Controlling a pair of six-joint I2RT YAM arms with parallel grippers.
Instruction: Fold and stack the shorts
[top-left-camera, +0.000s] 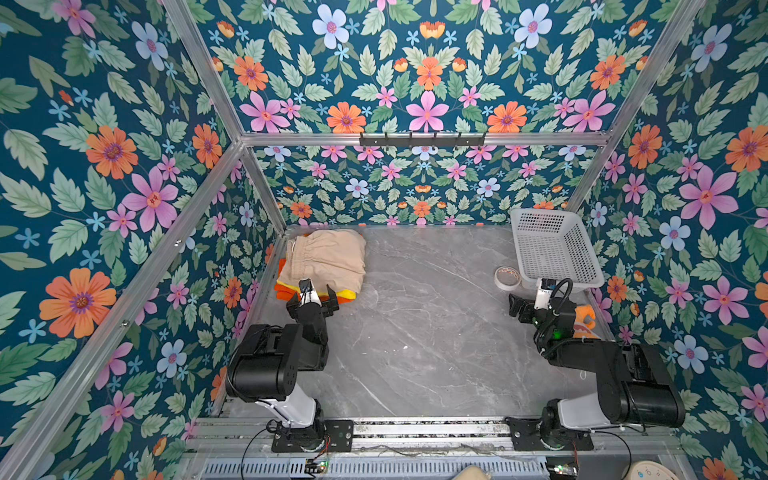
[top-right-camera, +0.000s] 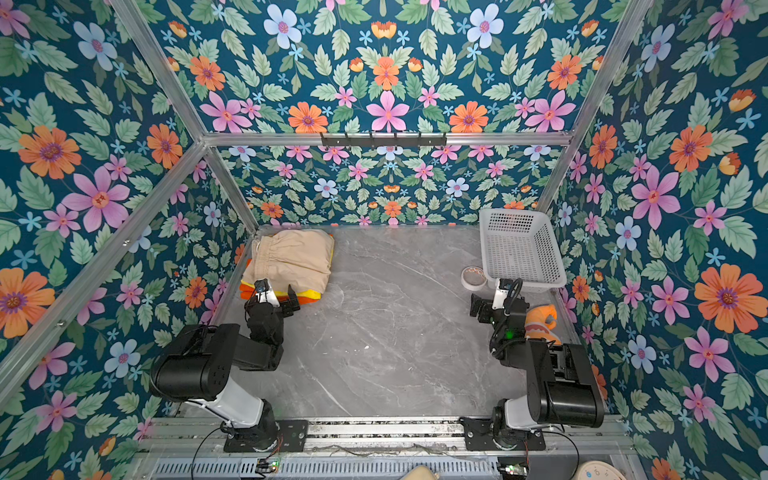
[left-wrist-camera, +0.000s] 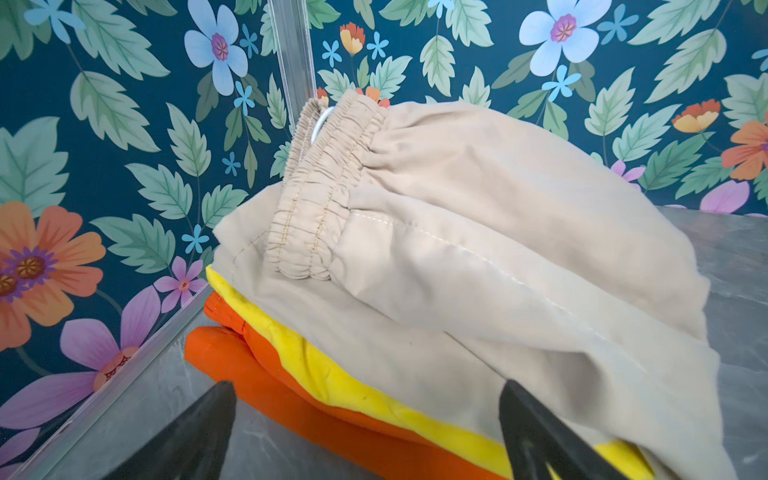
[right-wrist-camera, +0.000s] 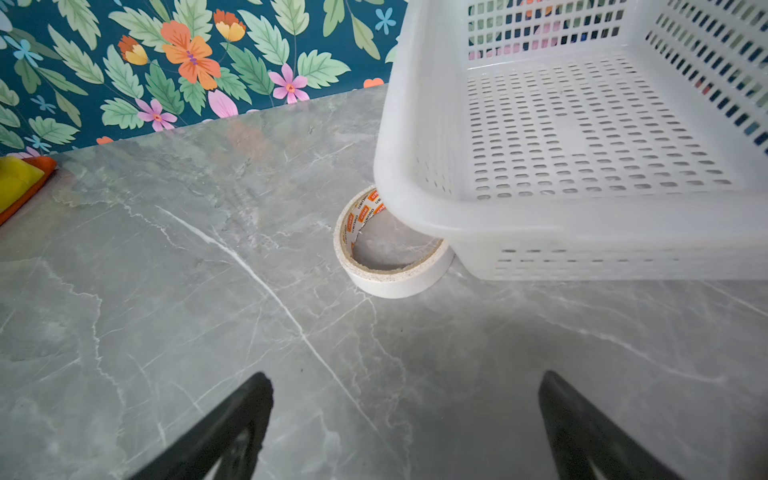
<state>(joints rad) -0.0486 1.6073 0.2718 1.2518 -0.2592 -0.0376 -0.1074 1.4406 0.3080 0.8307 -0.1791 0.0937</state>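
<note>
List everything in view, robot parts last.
beige shorts: 1, beige, top of the folded stack in the table's far-left corner
yellow shorts: 1, bright yellow, middle of the stack, only its edge shows
orange shorts: 1, bright orange, bottom of the stack
basket: 1, white perforated plastic, far-right of the table, empty
tape roll: 1, white, lying flat at the basket's near-left corner
plush toy: 1, orange and white, right edge of the table, partly hidden behind the right arm
hook rail: 1, black, on the back wall's frame bar
table: 1, grey marble
left gripper: 1, black, open, empty, at the stack's near edge
right gripper: 1, black, open, empty, near the tape roll
</note>
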